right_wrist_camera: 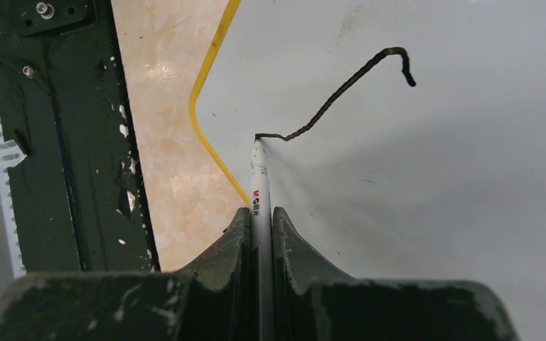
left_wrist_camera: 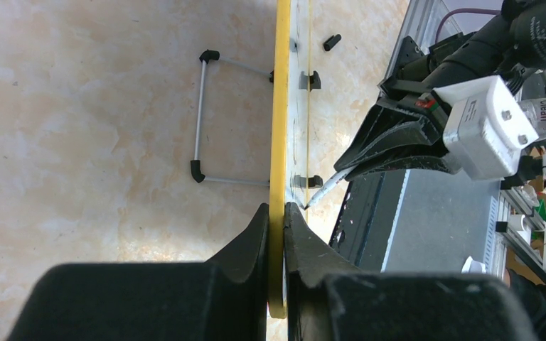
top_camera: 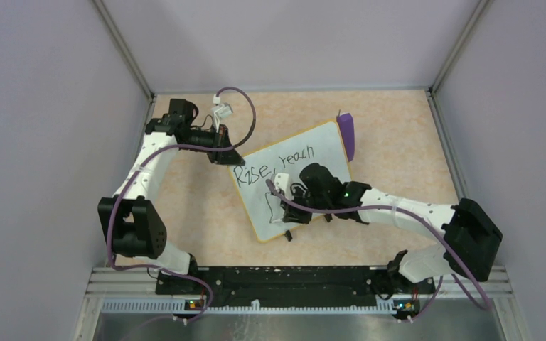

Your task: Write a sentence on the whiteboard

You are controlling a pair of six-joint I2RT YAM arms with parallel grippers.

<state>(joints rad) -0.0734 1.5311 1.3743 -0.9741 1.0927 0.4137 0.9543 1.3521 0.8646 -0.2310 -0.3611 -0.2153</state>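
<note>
1. Two arms in top view. The whiteboard (top_camera: 256,206) sits skewed mid-table (top_camera: 185,213), w/ a purple block (top_camera: 347,135) just beside its far-right corner. The left gripper (top_camera: 231,158) is at the board's far-left corner and the right gripper (top_camera: 282,206) is over its near-left part. The sentence (top_camera: 274,165) reads "Rise, reach" along the upper part; lower down, a black stroke shows left of the R gripper.
2. Left wrist: the left gripper (left_wrist_camera: 278,213) is pinched tight on the whiteboard's (left_wrist_camera: 280,106) yellow rim, one finger per face. A wire stand (left_wrist_camera: 199,117) juts from the back side over the table (left_wrist_camera: 78,142). On the front side the right gripper (left_wrist_camera: 352,169) holds the marker (left_wrist_camera: 323,188), tip at the board face, close to the L fingers.
3. Right wrist: the right gripper (right_wrist_camera: 259,217) is clamped on the marker (right_wrist_camera: 258,177). Its tip touches the whiteboard (right_wrist_camera: 434,213) at the end of a black stroke (right_wrist_camera: 341,89) that runs up-right and hooks over, near a rounded corner. Table (right_wrist_camera: 163,106) and black base rail (right_wrist_camera: 64,142) are at left.
</note>
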